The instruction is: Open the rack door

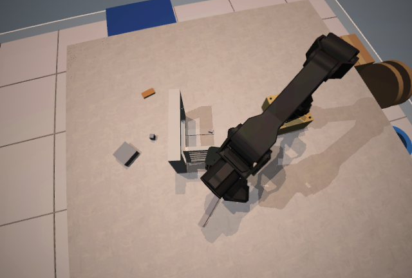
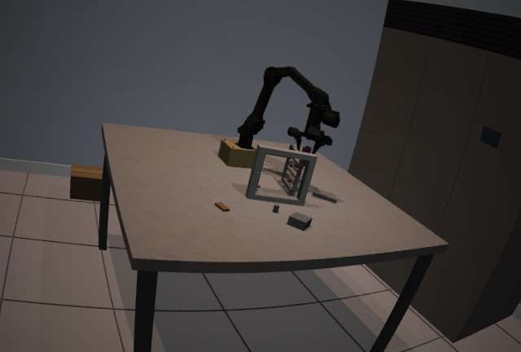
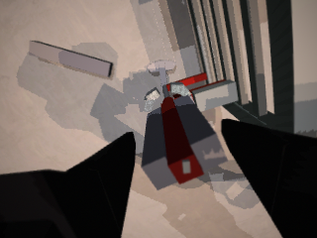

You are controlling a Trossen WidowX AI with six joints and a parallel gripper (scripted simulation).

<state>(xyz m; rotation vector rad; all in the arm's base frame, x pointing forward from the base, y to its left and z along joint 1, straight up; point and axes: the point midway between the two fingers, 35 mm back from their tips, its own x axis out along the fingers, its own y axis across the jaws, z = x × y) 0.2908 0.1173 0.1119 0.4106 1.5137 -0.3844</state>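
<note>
The light grey frame (image 1: pixel 174 125) (image 2: pixel 252 175) stands upright on the table (image 1: pixel 116 218) (image 2: pixel 189 230). Its slatted door (image 1: pixel 197 148) (image 2: pixel 299 174) stands swung out, roughly square to the frame. The upright handle (image 3: pixel 183 144), dark grey with a red strip along its middle, rises near the door's outer end in the wrist view; the arm hides it in the top view. My gripper (image 2: pixel 307 150) (image 3: pixel 177 132) is open, one finger on each side of the handle, with visible gaps to both fingers in the wrist view. The handle's exact turn is hard to read.
A flat grey bar (image 1: pixel 210 211) (image 2: pixel 325 196) (image 3: pixel 71 59) lies near the door's outer side. Behind the frame lie an orange block (image 1: pixel 148 92) (image 2: pixel 221 206), a small dark cube (image 1: pixel 152 136) (image 2: pixel 276 209) and a grey box (image 1: pixel 125 153) (image 2: pixel 299 220).
</note>
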